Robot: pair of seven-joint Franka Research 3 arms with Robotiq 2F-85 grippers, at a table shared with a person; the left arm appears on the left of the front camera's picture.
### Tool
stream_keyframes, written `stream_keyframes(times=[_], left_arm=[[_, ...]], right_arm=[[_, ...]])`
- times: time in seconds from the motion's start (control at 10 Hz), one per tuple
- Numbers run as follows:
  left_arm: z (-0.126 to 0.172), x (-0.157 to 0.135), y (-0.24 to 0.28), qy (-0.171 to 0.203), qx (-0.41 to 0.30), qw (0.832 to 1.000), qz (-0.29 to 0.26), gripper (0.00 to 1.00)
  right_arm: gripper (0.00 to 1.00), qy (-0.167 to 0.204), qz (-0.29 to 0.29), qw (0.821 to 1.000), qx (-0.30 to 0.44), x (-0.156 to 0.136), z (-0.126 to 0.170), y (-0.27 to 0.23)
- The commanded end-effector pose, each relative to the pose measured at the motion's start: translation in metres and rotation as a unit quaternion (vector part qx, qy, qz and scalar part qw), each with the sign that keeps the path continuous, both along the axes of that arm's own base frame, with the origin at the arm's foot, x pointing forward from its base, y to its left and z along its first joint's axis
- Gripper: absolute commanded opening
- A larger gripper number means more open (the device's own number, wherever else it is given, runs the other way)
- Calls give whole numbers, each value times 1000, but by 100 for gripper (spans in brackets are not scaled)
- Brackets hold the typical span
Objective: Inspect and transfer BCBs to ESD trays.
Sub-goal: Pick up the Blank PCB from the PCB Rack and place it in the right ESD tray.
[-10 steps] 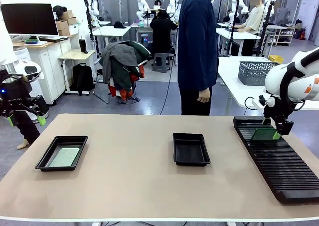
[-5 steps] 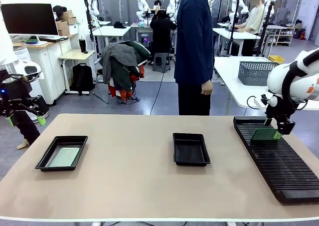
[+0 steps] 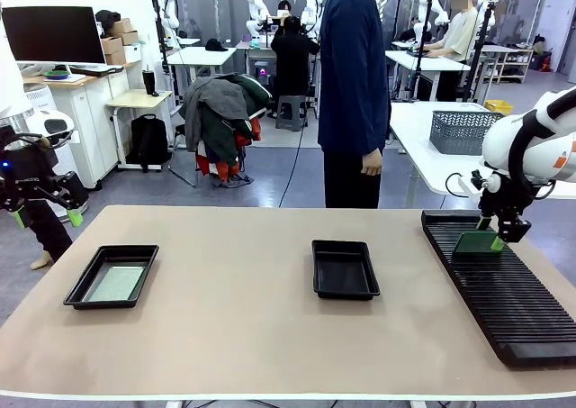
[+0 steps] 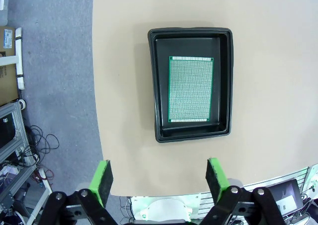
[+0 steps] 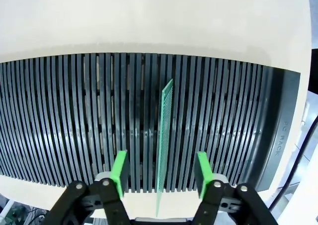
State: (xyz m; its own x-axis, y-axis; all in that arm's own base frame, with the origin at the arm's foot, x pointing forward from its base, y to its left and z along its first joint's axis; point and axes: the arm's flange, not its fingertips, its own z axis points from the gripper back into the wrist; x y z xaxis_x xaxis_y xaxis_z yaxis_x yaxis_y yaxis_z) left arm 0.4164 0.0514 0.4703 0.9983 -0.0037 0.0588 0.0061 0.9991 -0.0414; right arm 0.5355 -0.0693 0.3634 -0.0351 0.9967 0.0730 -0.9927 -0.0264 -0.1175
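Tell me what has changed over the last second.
The person shifted slightly leftward in the picture. Nothing was gripped or released: the right tool straddles the upright BCB in the rack, pads clear. Left tool, left tray with its BCB, and middle tray unmoved.

From where the front view stands, the rack (image 3: 504, 300) loses its right side past the picture's edge. The BCB (image 5: 165, 135) standing in the rack has its lower edge sunk in a slot. Over the rack, the right gripper (image 3: 497, 240) looks too small to tell whether its jaws touch the board. Beyond the rack, across the bench (image 3: 234, 336), the person (image 3: 353, 84) is cropped at the top.
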Motion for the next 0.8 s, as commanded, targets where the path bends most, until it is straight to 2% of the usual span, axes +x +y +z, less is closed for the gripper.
stream_keyframes(times=[0.0,0.7], left_arm=[[-2,0,0,-4,-4,1000,0,100],[-2,0,0,-4,-4,1000,0,100]], right_arm=[[60,-6,-13,1000,9,-2,-3,0],[27,6,-12,1000,7,0,-4,1]])
